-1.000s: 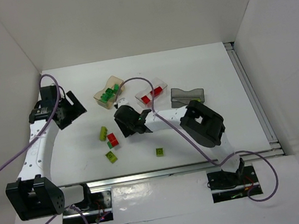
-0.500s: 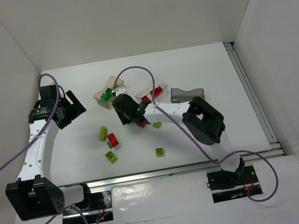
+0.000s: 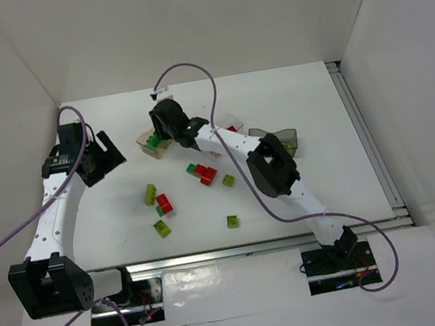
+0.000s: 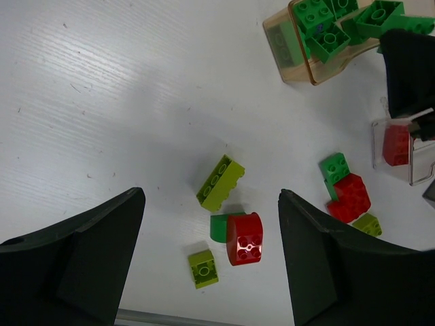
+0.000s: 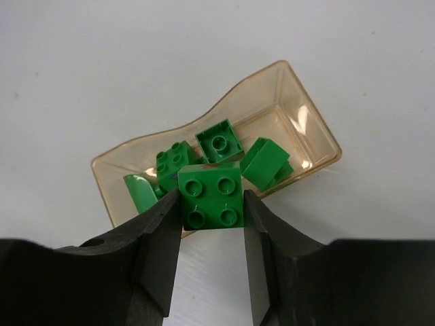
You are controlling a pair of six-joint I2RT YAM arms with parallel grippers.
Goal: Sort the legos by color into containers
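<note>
My right gripper (image 5: 211, 210) is shut on a dark green lego (image 5: 212, 193) and holds it above the near edge of the tan tray (image 5: 272, 115), which holds several dark green legos (image 5: 219, 141). In the top view this gripper (image 3: 167, 131) hangs over the tan tray (image 3: 145, 141). My left gripper (image 4: 211, 265) is open and empty above a red rounded lego (image 4: 243, 238), a long yellow-green lego (image 4: 221, 181) and a small yellow-green lego (image 4: 203, 267). It sits at the far left in the top view (image 3: 93, 161).
A green lego (image 3: 192, 168), a red lego (image 3: 206, 174) and a yellow-green lego (image 3: 228, 181) lie mid-table. Another yellow-green lego (image 3: 232, 221) lies nearer the front. The clear tray (image 4: 408, 170) holds a red brick (image 4: 394, 145). The grey tray (image 3: 286, 138) stands right of it.
My right arm has swung from the middle of the table back and left to the tan tray with the green lego in its grip. The left arm has not moved.
</note>
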